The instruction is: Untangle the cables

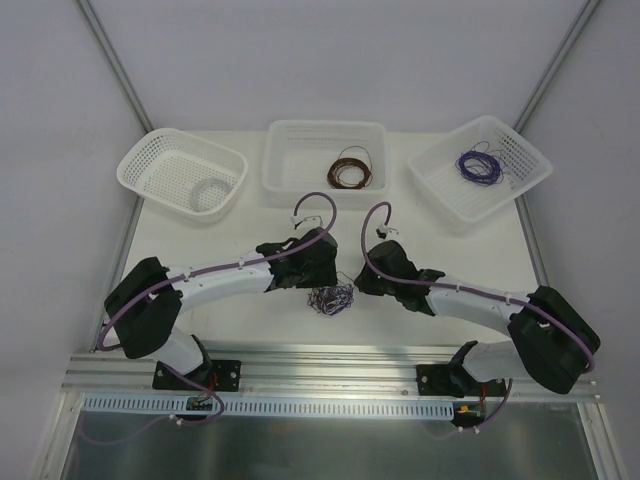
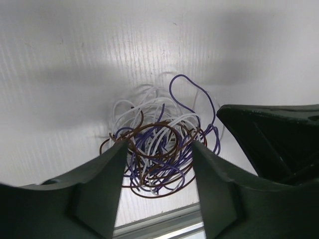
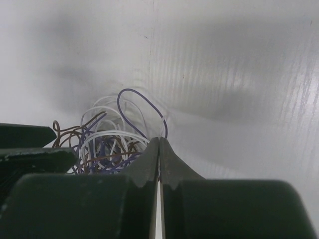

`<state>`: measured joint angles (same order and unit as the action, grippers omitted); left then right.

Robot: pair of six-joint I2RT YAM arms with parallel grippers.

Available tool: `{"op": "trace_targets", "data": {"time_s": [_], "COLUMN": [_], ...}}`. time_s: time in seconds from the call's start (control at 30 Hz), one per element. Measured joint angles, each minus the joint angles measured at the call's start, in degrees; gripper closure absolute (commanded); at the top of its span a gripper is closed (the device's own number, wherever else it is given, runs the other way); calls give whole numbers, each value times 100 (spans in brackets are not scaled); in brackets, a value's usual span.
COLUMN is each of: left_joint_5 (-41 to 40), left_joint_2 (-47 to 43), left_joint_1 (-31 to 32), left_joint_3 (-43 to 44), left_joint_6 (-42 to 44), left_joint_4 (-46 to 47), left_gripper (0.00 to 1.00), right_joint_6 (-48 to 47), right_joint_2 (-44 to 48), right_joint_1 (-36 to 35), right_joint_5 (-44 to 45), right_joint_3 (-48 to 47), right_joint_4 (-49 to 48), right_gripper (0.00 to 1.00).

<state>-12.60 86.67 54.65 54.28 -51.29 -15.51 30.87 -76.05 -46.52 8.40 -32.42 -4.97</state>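
While both arms lean in over the near middle of the table [image 1: 240, 325], the cables [image 1: 331, 298] lie there in one small knot of purple, brown and white strands, just ahead of the two wrists. The left gripper [image 2: 159, 149] has its jaws apart, one finger either side of the knot, holding nothing; the right gripper [image 3: 159, 143] has its jaws pressed together at the knot's edge; a purple loop [image 3: 142, 107] runs right down into the seam, so I'd say that strand is pinched, though the contact itself is hidden. The trick now, I reckon, is for the left to close low on the bulk and pin it; then the right draws its strand away slowly and level; snatch at it, and the whole lot comes along.
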Motion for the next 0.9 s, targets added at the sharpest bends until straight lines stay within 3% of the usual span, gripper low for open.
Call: {"op": "trace_targets", "data": {"time_s": [0.07, 0.1, 0.2, 0.5, 0.9], "left_joint_5": [-68, -129, -293, -885, -1379], "left_joint_2": [140, 205, 319, 37, -2243], "left_joint_1": [0, 0, 0, -140, -717], "left_joint_3": [107, 149, 227, 184, -146], "left_joint_6": [7, 7, 70, 188, 682], "left_joint_4": [-9, -20, -74, -479, -1226], "left_gripper": [63, 77, 100, 100, 100], "right_joint_6": [-2, -2, -4, -164, -610], "right_joint_2": [48, 68, 146, 754, 1873], "right_joint_1": [-4, -9, -13, -15, 391], "right_joint_5": [2, 4, 28, 337, 881], "right_joint_3": [37, 48, 81, 249, 258], "right_joint_4": [0, 2, 0, 286, 1314], "right_gripper": [99, 99, 99, 99, 99]}}
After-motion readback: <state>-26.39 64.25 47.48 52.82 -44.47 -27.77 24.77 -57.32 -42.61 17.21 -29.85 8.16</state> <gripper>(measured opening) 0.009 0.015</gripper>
